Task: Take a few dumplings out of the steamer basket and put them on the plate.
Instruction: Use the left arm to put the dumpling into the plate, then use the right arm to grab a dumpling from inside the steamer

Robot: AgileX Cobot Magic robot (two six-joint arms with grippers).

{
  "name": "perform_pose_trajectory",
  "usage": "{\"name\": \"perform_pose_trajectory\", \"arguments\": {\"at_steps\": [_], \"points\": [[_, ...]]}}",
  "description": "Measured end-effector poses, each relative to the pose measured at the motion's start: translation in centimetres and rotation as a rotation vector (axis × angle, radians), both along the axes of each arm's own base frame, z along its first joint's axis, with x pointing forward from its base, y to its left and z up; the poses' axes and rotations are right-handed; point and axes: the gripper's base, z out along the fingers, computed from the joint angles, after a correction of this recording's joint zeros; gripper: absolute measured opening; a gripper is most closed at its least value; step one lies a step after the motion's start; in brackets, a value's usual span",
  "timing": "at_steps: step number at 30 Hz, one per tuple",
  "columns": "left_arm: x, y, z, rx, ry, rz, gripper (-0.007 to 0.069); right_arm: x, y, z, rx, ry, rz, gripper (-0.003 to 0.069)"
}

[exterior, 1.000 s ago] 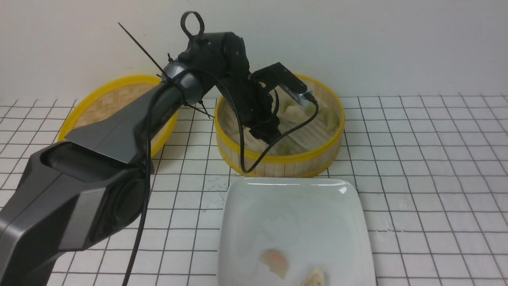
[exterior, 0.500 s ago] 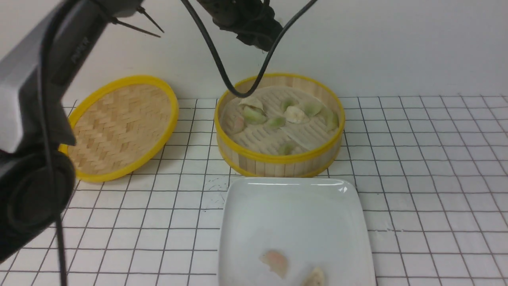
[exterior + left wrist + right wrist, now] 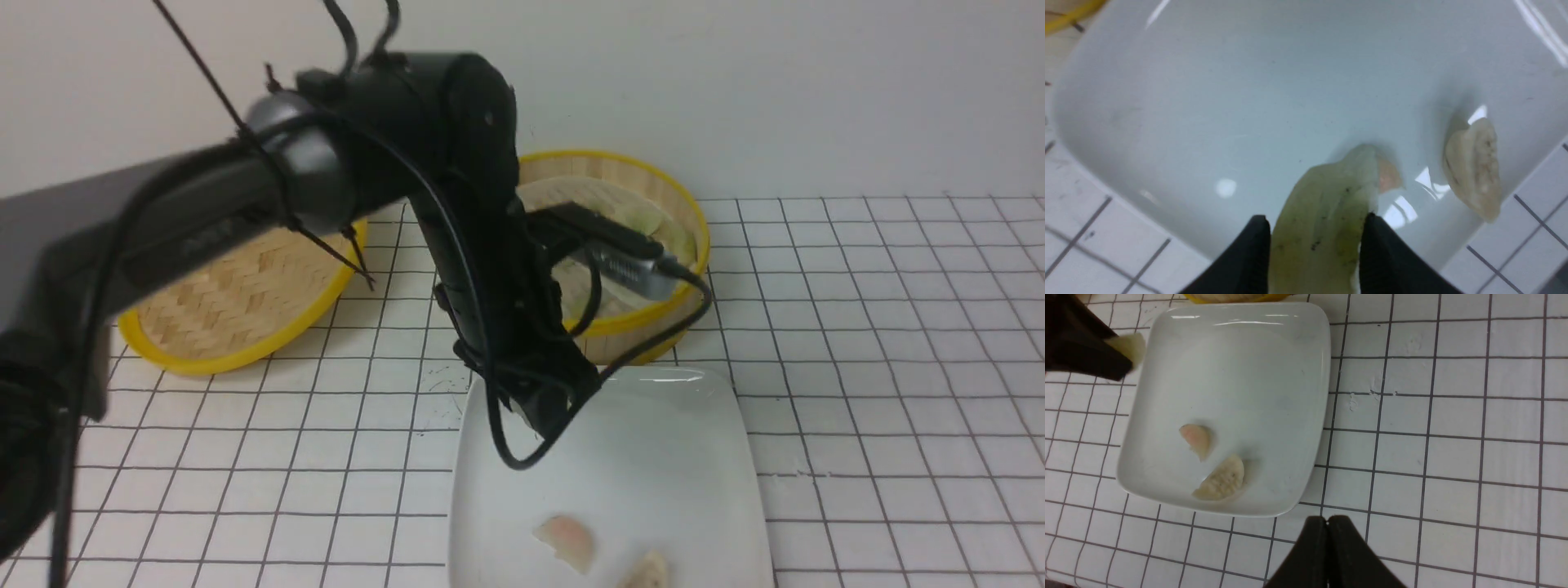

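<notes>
Counter: flat white surface ruled in a thin dark grid of squares, running back to a plain pale wall. Small dark specks and faint scuffs mark the tiles near its middle.

Three items rest directly on it.
1. Lid: shallow, round, woven bamboo with a yellow rim, at the far left.
2. Steamer basket: round, with upright slat walls and yellow rims, at the far centre. It stands near the lid but apart from it.
3. Plate: glossy white square with rounded corners and a raised rim, just in front of the basket (whether the two touch cannot be told).
</notes>
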Motion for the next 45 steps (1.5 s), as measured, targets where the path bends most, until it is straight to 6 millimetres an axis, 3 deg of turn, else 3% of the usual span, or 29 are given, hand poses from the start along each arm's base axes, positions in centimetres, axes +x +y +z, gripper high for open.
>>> {"name": "perform_pose_trajectory", "arguments": {"at_steps": [2, 4, 6, 9, 10, 11, 12, 14, 15, 16, 18, 20, 23, 26, 31, 33, 35, 37, 38, 39, 41, 45], "points": [[0.1, -0.7, -1.2, 0.006, 0.006, -0.008, 0.0253, 0.0, 0.0, 0.0, 0.001, -0.001, 0.002, -0.0010], [0.2, -1.6, -3.2, 0.020, 0.021, -0.020, 0.0318, 0.1, 0.0, 0.0, -0.001, -0.011, 0.005, -0.0011], [0.2, -1.8, -3.7, 0.025, 0.025, -0.024, 0.0384, 0.4, 0.0, 0.2, -0.003, -0.015, 0.010, -0.0011], [0.2, -1.9, -3.6, 0.023, 0.022, -0.020, 0.0478, 1.5, 0.1, 0.7, -0.001, -0.004, 0.023, -0.0011], [0.4, -2.1, -3.0, 0.019, 0.019, -0.006, 0.0515, 2.8, 0.3, 1.5, 0.005, 0.000, 0.045, -0.0011], [0.5, -2.1, -2.8, 0.016, 0.017, -0.001, 0.0515, 3.2, 0.3, 1.5, 0.007, 0.010, 0.049, -0.0011], [1.0, -2.2, -1.6, 0.015, -0.003, 0.026, 0.0512, 4.9, 0.7, 2.2, 0.011, 0.010, 0.088, -0.0010], [1.6, -2.1, -0.1, 0.008, -0.052, 0.064, 0.0463, 7.0, 1.4, 2.8, 0.009, 0.011, 0.139, -0.0010], [2.0, -1.6, 1.1, 0.004, -0.086, 0.102, 0.0372, 9.0, 2.0, 3.2, 0.005, 0.016, 0.172, -0.0010], [2.0, -1.5, 1.3, 0.004, -0.092, 0.106, 0.0356, 9.0, 2.1, 3.6, 0.004, 0.005, 0.178, -0.0010], [2.3, 0.5, 4.2, -0.006, -0.148, 0.192, 0.0137, 12.7, 3.8, 4.1, -0.023, 0.010, 0.241, -0.0010], [1.9, 2.9, 6.7, -0.022, -0.181, 0.266, 0.0041, 15.8, 5.3, 3.8, -0.057, 0.024, 0.284, -0.0010], [0.1, 7.1, 9.3, -0.026, -0.200, 0.366, 0.0001, 19.9, 7.9, 2.9, -0.126, 0.026, 0.342, -0.0008], [-3.2, 11.9, 10.9, -0.007, -0.203, 0.469, -0.0006, 24.5, 10.9, 0.5, -0.191, 0.044, 0.394, 0.0009], [-8.1, 16.0, 11.5, 0.000, -0.196, 0.580, -0.0006, 29.5, 15.2, -4.4, -0.236, 0.084, 0.450, 0.0084], [-9.7, 16.6, 11.8, -0.009, -0.207, 0.599, -0.0006, 30.8, 16.5, -6.2, -0.241, 0.099, 0.456, 0.0120], [-12.2, 17.4, 12.5, -0.028, -0.232, 0.608, -0.0006, 32.9, 18.4, -9.2, -0.237, 0.120, 0.448, 0.0206], [-13.6, 17.8, 12.9, -0.042, -0.248, 0.608, -0.0006, 34.5, 19.6, -11.8, -0.230, 0.133, 0.432, 0.0281], [-13.8, 17.9, 13.0, -0.044, -0.252, 0.608, -0.0006, 34.5, 19.8, -12.0, -0.228, 0.135, 0.428, 0.0296], [-14.6, 18.1, 13.6, -0.059, -0.274, 0.609, -0.0006, 35.5, 20.4, -13.7, -0.220, 0.145, 0.413, 0.0354], [-15.1, 18.2, 14.0, -0.071, -0.292, 0.609, -0.0006, 35.9, 21.0, -15.3, -0.219, 0.159, 0.403, 0.0416], [-15.7, 18.6, 14.4, -0.071, -0.322, 0.610, -0.0006, 35.8, 21.8, -17.3, -0.222, 0.203, 0.392, 0.0470]]}}
